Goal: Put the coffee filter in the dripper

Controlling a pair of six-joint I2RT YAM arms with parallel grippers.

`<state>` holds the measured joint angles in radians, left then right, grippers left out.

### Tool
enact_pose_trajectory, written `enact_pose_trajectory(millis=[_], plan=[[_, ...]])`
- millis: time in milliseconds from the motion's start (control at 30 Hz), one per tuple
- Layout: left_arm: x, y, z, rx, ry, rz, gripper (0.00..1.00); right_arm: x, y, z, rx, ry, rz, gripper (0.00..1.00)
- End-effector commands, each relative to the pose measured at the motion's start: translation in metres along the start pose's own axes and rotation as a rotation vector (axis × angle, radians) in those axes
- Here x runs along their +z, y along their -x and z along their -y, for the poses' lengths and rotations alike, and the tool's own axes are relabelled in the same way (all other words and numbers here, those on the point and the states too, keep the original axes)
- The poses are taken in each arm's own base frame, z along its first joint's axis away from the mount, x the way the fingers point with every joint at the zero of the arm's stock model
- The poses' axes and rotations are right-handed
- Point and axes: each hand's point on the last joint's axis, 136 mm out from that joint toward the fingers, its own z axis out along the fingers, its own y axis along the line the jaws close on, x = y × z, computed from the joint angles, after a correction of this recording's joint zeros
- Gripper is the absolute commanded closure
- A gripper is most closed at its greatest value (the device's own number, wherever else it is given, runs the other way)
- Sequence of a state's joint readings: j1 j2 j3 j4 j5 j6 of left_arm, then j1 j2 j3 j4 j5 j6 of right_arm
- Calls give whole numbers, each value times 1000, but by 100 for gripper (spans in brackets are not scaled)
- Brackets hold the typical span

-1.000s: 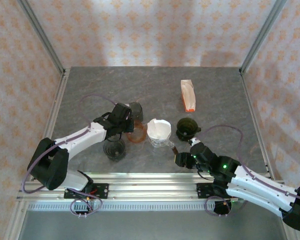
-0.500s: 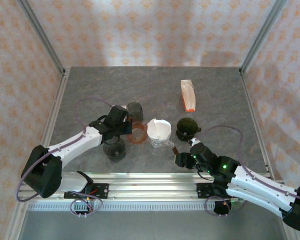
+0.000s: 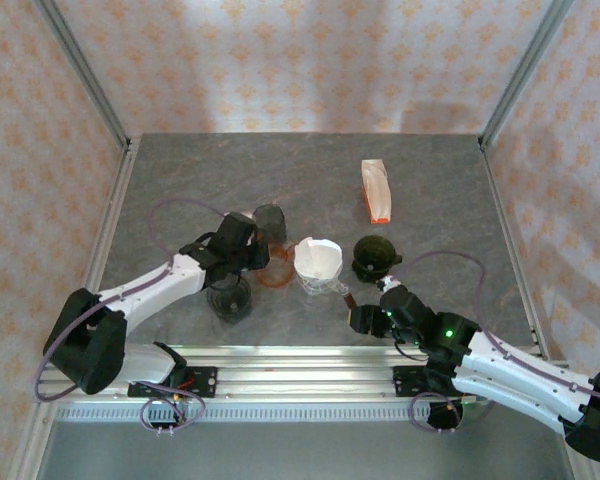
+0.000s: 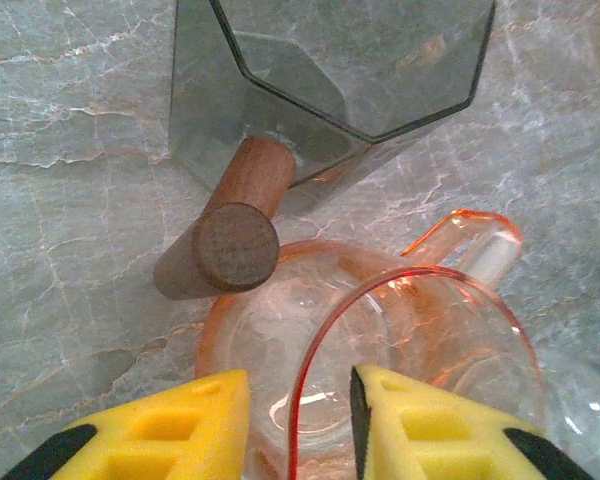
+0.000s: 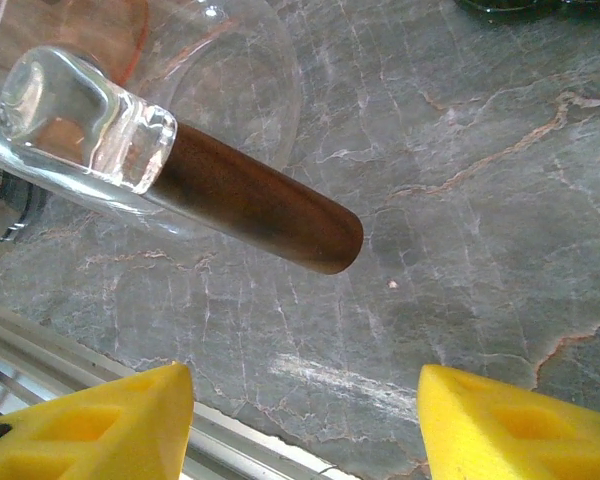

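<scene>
Risk: the orange glass vessel (image 4: 380, 330) could be tipped or dragged into the filter beside it, since its rim was straddled by the left gripper (image 4: 298, 390).
Filter: the coffee filter (image 3: 318, 257) appeared seated in the clear glass dripper (image 5: 80, 100).
Left arm: reached to mid-table, pads slightly parted, rim not pinched.
Right arm: the right gripper (image 5: 305, 378) was held low, spread wide and empty, aimed at the wooden handle (image 5: 260, 205).

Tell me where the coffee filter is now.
Top view: the coffee filter sits mid-table, between the orange glass cup to its left and the dark green dripper to its right.
</scene>
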<state>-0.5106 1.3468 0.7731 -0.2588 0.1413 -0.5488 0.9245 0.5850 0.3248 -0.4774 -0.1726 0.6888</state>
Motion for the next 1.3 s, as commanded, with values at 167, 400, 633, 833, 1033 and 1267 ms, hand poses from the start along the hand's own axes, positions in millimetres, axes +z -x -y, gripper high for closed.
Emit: enact_pose_trajectory(millis=[167,400,633,833,1033,1267], plan=[[8,3,-5,15,43,13,84,-1,2,3,14,-2,27,38],[-7,3,0,-14,1,31,100,2,-1,-4,10,37,11,37],[-37,2,-6,-40,6,53,100,11,-12,-16,4,94,-45,38],[-65,7,-20,-53,58,102,100,22,-6,-33,18,141,-33,42],[-87,11,-31,-63,82,141,100,40,1,-44,46,159,-24,46],[-98,6,-47,-95,104,169,100,51,11,-52,33,160,6,49]])
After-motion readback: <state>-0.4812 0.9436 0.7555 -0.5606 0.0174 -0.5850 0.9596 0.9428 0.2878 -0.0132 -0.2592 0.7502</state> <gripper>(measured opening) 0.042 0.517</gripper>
